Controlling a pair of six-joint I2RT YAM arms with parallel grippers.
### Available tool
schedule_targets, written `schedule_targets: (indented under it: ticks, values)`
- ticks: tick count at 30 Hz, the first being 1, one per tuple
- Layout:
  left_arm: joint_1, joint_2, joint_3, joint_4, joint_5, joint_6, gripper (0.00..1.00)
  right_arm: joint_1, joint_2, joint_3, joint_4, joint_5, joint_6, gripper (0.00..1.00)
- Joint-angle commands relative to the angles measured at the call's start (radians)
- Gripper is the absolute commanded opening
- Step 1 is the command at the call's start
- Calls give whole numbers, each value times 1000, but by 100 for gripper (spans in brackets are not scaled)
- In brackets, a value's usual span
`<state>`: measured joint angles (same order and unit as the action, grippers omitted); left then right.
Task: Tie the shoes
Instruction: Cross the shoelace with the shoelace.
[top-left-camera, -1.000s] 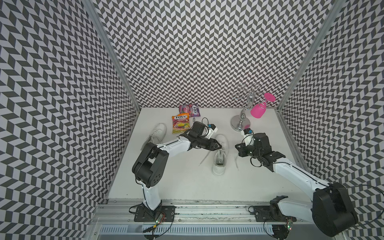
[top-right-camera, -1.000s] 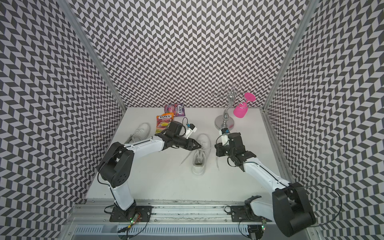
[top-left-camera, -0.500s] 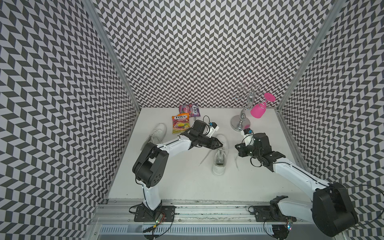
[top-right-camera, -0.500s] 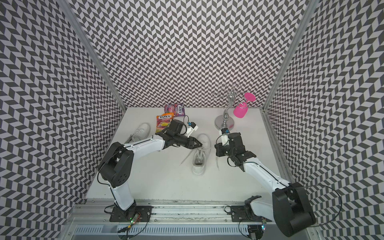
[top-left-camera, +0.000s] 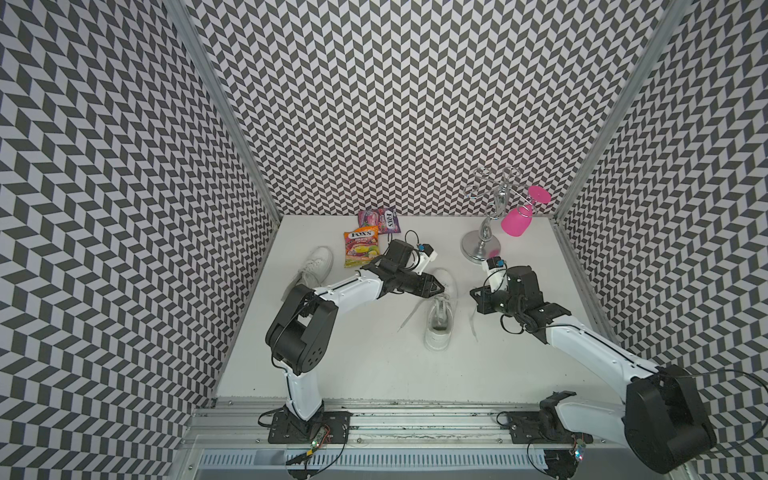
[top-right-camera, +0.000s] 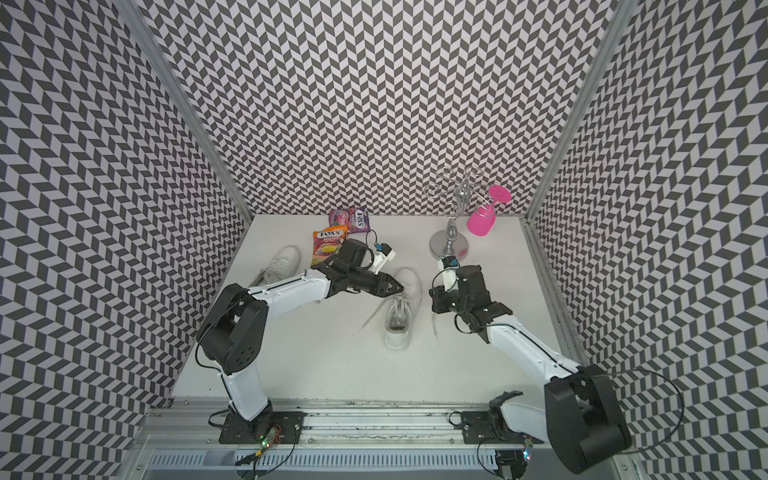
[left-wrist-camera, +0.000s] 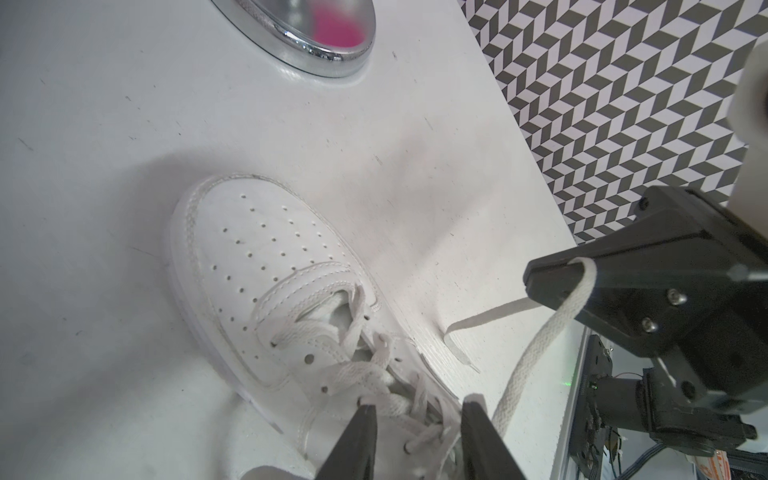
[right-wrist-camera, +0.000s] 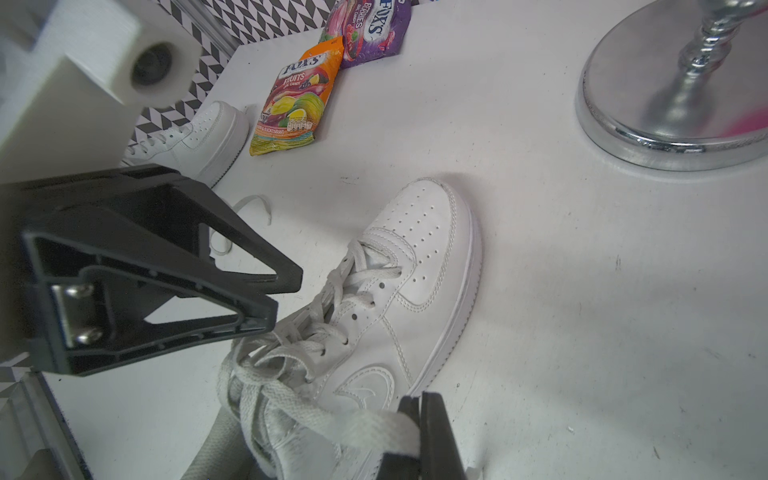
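Note:
One white shoe (top-left-camera: 439, 320) (top-right-camera: 398, 322) lies mid-table with its toe toward the back wall. My left gripper (top-left-camera: 441, 286) (left-wrist-camera: 419, 409) hovers over its laced tongue, open, the jaws straddling the lace crossings. My right gripper (top-left-camera: 473, 294) (right-wrist-camera: 415, 419) is to the right of the shoe, shut on a flat white lace (left-wrist-camera: 540, 345) (right-wrist-camera: 365, 428) that runs taut from the eyelets. The other lace end (top-left-camera: 411, 318) lies loose on the table left of the shoe. The second shoe (top-left-camera: 318, 264) (right-wrist-camera: 199, 137) rests by the left wall.
Two candy bags (top-left-camera: 360, 247) (top-left-camera: 380, 220) lie at the back behind my left arm. A chrome stand (top-left-camera: 482, 245) holding a pink glass (top-left-camera: 516, 220) is at the back right, close to my right wrist. Patterned walls enclose three sides.
The left gripper's tips have crept slightly up and toward the shoe's toe and narrowed a little. The right arm keeps its hold on the lace in the same place.

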<state>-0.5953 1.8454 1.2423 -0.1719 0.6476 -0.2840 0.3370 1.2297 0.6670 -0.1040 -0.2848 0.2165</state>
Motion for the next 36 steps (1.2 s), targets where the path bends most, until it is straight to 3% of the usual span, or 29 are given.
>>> schedule_targets:
  ticks: [1,27,31,36]
  values:
    - [-3,14,23,-21,-7,13,36,-4,-15,26,35,-5,-9,0]
    - [-18,-61,9,27,12,34,5,-3,-42,27,60,-63,-9,0]
    - [-17,-81,1,27,-10,37,4,-3,-43,29,59,-62,-11,0]
    - [-11,-75,2,-15,-66,44,27,-3,-43,31,55,-60,-9,0]
